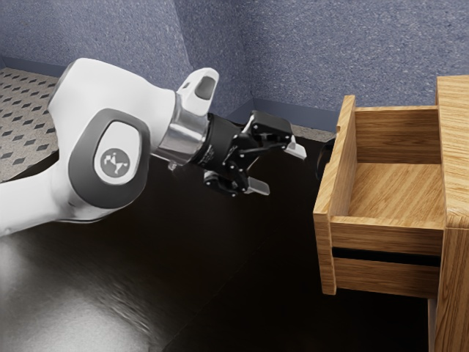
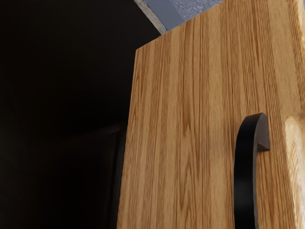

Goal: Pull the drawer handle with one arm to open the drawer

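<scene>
— While the drawer stands pulled out of the wooden cabinet, where sits the gripper?
— Exterior view's left of the drawer front, apart from it; fingers spread, nothing between. Black handle on that front faces the gripper, untouched. Dark table beneath.

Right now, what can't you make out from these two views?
Handle: lower end cut off by the wrist view's bottom edge.
Cabinet: cut off by the exterior view's right edge.
Drawer: inner end hidden by the cabinet, exterior view.
Gripper distance to the handle: handle merges with the dark table, exterior view.
</scene>
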